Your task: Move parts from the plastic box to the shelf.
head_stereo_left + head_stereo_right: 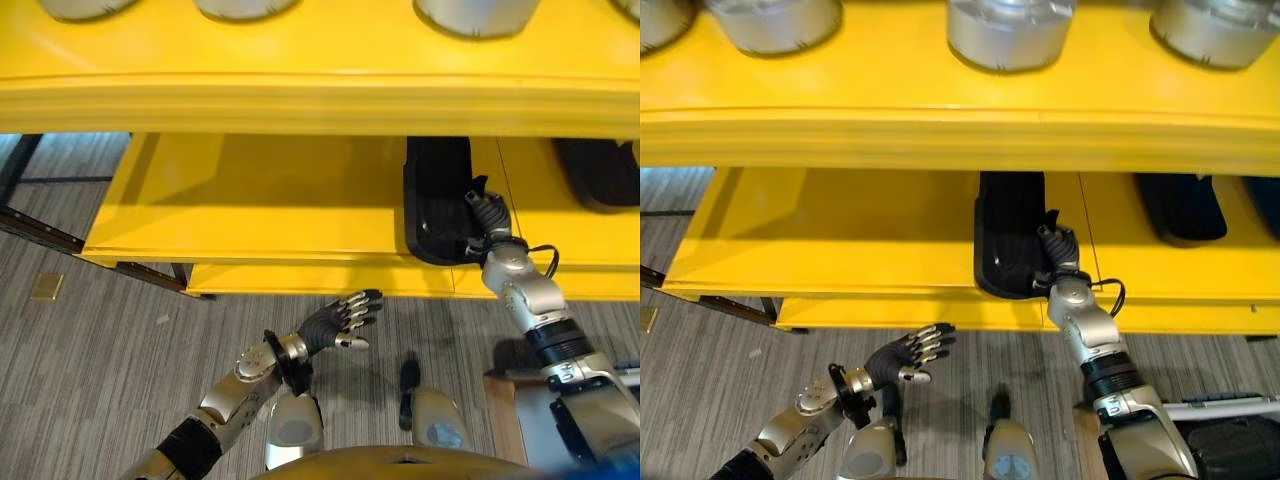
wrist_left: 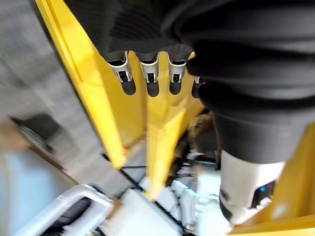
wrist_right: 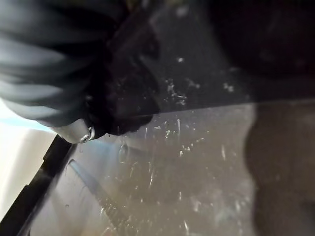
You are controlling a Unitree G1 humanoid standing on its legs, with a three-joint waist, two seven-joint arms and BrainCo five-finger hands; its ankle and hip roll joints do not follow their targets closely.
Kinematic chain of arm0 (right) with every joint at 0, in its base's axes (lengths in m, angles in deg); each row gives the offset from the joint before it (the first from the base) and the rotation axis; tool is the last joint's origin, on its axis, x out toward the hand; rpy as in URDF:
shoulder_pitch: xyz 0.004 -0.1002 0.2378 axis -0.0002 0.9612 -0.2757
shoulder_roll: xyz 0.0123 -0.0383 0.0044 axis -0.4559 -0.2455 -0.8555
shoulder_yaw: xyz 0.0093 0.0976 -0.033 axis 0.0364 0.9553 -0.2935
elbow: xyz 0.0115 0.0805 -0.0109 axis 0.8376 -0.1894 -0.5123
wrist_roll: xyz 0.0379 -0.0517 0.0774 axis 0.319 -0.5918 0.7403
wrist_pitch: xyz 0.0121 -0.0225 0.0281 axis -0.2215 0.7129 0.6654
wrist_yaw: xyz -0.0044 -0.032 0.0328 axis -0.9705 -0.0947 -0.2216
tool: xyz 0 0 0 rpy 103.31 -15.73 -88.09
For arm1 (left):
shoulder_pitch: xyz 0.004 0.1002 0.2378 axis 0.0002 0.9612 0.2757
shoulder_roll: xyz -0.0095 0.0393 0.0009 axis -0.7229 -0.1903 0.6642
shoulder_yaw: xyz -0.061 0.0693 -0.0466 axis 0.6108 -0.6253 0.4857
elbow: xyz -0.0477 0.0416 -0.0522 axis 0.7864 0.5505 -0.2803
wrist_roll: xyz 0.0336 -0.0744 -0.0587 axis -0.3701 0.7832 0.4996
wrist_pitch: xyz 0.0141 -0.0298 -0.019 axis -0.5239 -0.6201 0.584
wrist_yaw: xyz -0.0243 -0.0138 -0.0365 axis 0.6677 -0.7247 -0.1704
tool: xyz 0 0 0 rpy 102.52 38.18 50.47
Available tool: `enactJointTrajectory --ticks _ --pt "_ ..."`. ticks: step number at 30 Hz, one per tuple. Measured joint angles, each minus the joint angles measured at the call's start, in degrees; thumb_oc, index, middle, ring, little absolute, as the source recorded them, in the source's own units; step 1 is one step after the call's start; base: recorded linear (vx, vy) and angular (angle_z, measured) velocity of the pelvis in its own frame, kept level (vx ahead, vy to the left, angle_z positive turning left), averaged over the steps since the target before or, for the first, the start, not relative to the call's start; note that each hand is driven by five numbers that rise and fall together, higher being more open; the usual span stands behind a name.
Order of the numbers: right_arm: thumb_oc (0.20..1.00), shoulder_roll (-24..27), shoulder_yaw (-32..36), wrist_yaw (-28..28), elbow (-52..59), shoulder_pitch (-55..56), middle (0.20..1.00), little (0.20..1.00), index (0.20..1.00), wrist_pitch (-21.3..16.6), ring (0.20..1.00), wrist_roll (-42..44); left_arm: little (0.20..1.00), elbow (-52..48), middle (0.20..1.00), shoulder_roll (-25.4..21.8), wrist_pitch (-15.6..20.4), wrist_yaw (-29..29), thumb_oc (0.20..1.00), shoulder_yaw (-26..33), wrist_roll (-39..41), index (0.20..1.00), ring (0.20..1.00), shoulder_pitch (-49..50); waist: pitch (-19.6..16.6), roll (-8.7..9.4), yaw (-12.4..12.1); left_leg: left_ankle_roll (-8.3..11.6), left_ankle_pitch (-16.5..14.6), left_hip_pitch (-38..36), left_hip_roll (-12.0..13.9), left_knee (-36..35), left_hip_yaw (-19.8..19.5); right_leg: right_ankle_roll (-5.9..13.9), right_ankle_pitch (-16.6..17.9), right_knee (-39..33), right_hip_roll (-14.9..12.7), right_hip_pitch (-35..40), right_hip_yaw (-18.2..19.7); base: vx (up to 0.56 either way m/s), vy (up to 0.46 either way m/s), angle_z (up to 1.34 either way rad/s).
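A grey, wood-grain plank floor (image 1: 90, 350) lay below, its boards running up and down the view. On it, off to the left, sat a small, flat tan square (image 1: 46, 287), and nearer the middle a tiny pale scrap (image 1: 163, 320). A dark metal frame (image 1: 40, 232) with slanting bars stood at the left edge. At the lower right, a light wooden board (image 1: 498, 415) rested on the floor, and a white-framed stand (image 1: 1225, 405) showed just past it.
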State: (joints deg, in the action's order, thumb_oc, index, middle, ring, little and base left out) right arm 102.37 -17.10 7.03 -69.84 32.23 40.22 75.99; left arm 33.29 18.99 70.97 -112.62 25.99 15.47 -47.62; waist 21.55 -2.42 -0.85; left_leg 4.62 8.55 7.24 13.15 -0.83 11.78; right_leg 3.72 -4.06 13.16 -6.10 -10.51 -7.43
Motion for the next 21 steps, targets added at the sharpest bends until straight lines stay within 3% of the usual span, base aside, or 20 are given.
enactJointTrajectory --ticks 3,8,12,21 --pt "0.2 3.2 0.3 0.6 -0.9 -2.9 0.2 0.2 0.2 1.0 0.2 -0.1 1.0 -1.0 1.0 -0.6 0.1 0.0 1.0 0.7 0.0 1.0 1.0 -2.1 2.8 -0.01 0.0 0.27 0.5 1.7 0.3 0.0 0.5 -0.17 0.2 1.3 0.0 -2.7 0.1 -0.14 -0.067 -0.1" --pt "0.2 4.1 -0.3 1.9 -4.4 -12.6 0.2 0.2 0.2 1.9 0.2 0.4 1.0 -4.5 1.0 -3.5 0.3 0.5 1.0 1.6 -0.4 1.0 1.0 -5.2 7.9 0.66 -1.1 0.89 0.8 2.6 0.9 1.2 1.8 -0.83 -0.3 4.9 0.0 -5.7 0.2 -0.09 -0.102 -0.16" --pt "0.2 4.6 -1.0 1.9 -8.0 -17.7 0.2 0.2 0.2 2.1 0.2 2.1 1.0 -6.8 1.0 -5.4 0.0 1.2 1.0 1.6 -0.4 1.0 1.0 -6.7 8.7 1.07 -3.1 0.98 0.8 3.9 1.9 1.9 1.6 -1.6 -1.0 6.6 0.9 -7.5 0.2 -0.05 -0.101 -0.03" --pt "0.2 5.5 -3.3 0.9 -13.8 -21.4 0.2 0.2 0.2 2.2 0.2 2.6 1.0 -8.3 1.0 -7.5 -1.7 1.3 1.0 -0.5 -1.5 1.0 1.0 -7.1 9.3 2.09 -4.5 1.64 0.2 6.6 2.0 4.1 -0.2 -1.9 -1.4 7.9 0.5 -8.6 -1.2 -0.01 -0.08 0.08"
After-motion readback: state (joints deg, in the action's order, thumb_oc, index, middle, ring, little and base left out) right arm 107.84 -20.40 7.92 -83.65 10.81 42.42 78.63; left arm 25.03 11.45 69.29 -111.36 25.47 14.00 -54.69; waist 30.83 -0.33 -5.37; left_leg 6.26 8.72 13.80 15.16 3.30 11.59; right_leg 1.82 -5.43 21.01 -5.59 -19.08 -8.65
